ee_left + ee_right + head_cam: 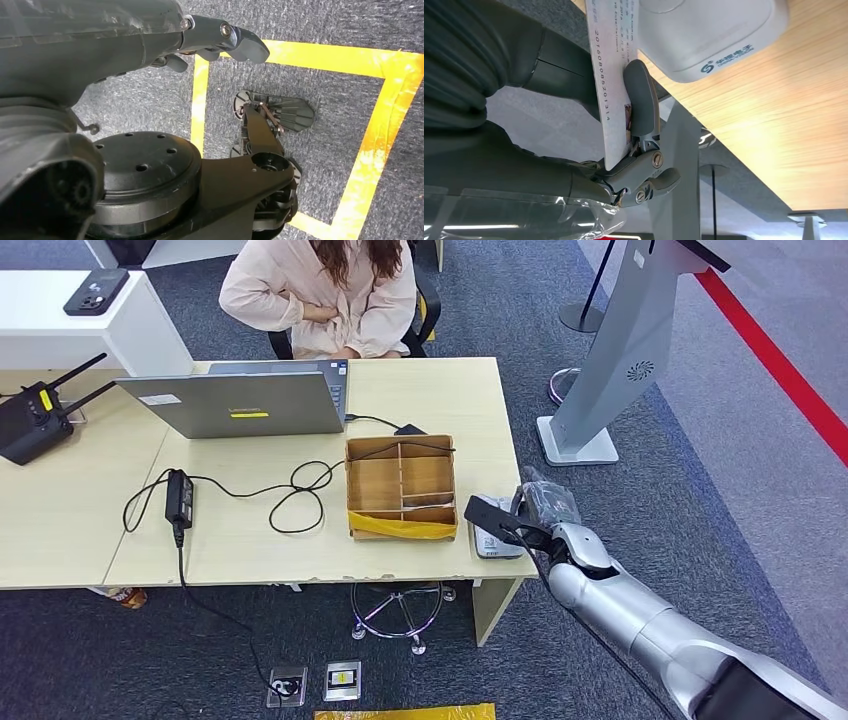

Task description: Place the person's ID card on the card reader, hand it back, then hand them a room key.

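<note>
My right hand hovers at the table's front right corner, just by the white card reader. In the right wrist view the thumb and fingers pinch the pale ID card, whose edge stands right beside the card reader; I cannot tell if they touch. A cardboard divider box beside the reader holds a light card in one compartment. The person sits behind the table's far edge. My left hand hangs over the floor, holding nothing.
On the wooden table an open laptop stands, with a power adapter and looped cable in front. A black router sits far left. A grey kiosk stand rises to the right of the table.
</note>
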You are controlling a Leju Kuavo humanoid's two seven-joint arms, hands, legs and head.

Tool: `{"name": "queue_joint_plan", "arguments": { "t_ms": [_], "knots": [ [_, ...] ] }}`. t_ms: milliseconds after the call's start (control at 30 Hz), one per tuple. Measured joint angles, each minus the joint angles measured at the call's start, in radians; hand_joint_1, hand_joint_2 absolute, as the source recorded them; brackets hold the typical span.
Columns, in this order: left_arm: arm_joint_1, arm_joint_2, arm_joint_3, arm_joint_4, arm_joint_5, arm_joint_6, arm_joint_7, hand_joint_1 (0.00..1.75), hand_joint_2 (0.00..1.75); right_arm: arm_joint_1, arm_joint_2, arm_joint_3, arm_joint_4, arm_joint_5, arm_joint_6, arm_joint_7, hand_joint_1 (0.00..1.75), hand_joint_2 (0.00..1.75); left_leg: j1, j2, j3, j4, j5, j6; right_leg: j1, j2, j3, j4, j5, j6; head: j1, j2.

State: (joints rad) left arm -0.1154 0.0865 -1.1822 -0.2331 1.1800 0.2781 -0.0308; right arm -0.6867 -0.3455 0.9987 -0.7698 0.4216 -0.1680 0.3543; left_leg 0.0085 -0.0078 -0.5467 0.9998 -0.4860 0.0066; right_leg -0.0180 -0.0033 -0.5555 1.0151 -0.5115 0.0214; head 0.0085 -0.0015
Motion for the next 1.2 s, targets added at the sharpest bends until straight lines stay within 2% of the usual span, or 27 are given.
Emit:
{"name": "queue_joint_plan", "arguments": {
  "t_ms": [267,367,533,633,867,1200],
  "knots": [
    [0.001,0.0,0.0,0.0,-0.003,-0.003,0.005,0.0,0.0,0.007,-0.01,-0.011,-0.001,0.007,-0.006,0.003,1.75,1.75,0.0,0.0,0.0,0.0,0.0,0.0,0.0,0.0,0.0,0.0,0.0,0.0,0.0,0.0],
    [0.001,0.0,0.0,0.0,-0.011,-0.005,0.006,0.0,0.0,0.001,-0.019,-0.016,-0.022,0.041,-0.002,0.028,1.75,1.75,0.0,0.0,-0.001,0.0,0.0,0.0,0.0,-0.001,0.0,0.0,0.001,0.0,0.0,0.0],
    [-0.008,0.0,0.0,0.0,-0.032,-0.006,0.02,0.0,0.0,-0.083,-0.027,-0.018,-0.113,0.119,0.086,0.102,1.75,1.75,0.0,0.004,-0.001,0.0,0.001,0.0,0.0,0.003,-0.002,0.001,0.002,-0.002,0.0,0.0],
    [-0.015,0.0,0.0,0.0,-0.033,-0.009,0.021,0.0,0.0,-0.138,-0.025,-0.018,-0.165,0.144,0.117,0.118,1.75,1.75,0.0,0.004,-0.001,0.0,0.001,0.0,0.0,0.003,-0.002,0.001,0.002,-0.002,0.0,0.0],
    [-0.023,0.0,0.0,0.0,-0.029,-0.01,0.021,0.0,0.0,-0.211,0.005,-0.012,-0.232,0.175,0.145,0.116,1.75,1.75,0.0,0.004,-0.001,0.0,0.001,-0.001,0.0,0.003,-0.002,0.002,0.002,-0.002,0.0,0.0],
    [-0.023,-0.001,0.0,0.001,-0.028,-0.003,0.027,0.0,0.0,-0.227,0.055,-0.006,-0.236,0.177,0.145,0.103,1.75,1.75,0.0,0.003,-0.001,0.0,0.001,-0.001,0.0,0.002,-0.002,0.002,0.002,-0.002,0.0,0.0]
  ]
}}
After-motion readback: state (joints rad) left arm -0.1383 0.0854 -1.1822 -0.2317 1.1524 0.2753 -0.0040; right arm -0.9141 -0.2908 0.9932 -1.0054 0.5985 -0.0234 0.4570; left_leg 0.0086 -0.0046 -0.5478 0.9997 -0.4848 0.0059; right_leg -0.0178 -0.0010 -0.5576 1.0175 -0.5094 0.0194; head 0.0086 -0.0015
